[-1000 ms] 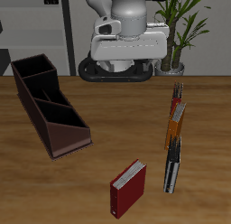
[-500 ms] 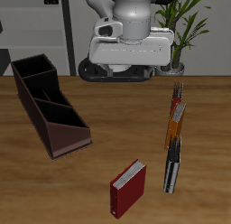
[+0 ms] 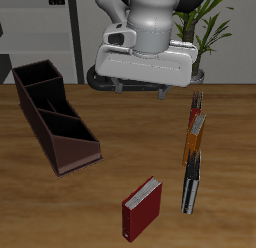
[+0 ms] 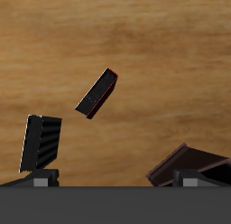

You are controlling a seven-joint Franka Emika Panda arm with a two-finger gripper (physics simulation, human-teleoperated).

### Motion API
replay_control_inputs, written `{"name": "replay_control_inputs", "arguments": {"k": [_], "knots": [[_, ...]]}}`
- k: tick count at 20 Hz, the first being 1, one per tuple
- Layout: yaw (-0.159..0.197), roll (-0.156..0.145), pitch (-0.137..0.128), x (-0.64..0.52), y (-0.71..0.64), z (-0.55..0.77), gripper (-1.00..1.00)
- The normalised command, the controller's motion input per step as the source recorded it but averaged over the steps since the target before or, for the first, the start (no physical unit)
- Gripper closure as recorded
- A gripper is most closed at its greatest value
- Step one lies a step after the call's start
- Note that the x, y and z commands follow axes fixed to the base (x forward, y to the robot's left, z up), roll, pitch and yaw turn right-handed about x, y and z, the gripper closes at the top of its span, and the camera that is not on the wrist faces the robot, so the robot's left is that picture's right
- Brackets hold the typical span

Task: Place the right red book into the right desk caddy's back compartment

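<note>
Zero contact | I'm swinging my gripper [image 3: 140, 85] forward since last frames | jaw state unclear | heading for red book [image 3: 142, 208] | caddy [image 3: 52, 114] waiting

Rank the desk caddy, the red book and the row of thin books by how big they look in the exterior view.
1. Desk caddy, clearly the largest.
2. Row of thin books, long but narrow.
3. Red book, smallest, though it lies nearest the camera, so its gap to the row is unsure.
</note>
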Motion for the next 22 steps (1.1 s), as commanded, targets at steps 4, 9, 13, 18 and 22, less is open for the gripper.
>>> {"name": "replay_control_inputs", "arguments": {"k": [4,9,13,18,22], "knots": [[-0.073,-0.019,-0.004,0.34,-0.02,-0.04,-1.00],[-0.058,-0.004,-0.026,0.26,0.10,-0.01,-1.00],[-0.086,0.010,0.012,0.33,0.12,-0.10,-1.00],[-0.037,0.001,0.013,0.25,-0.02,-0.09,-1.00],[0.032,0.013,-0.026,0.23,0.10,-0.11,-1.00]]}}
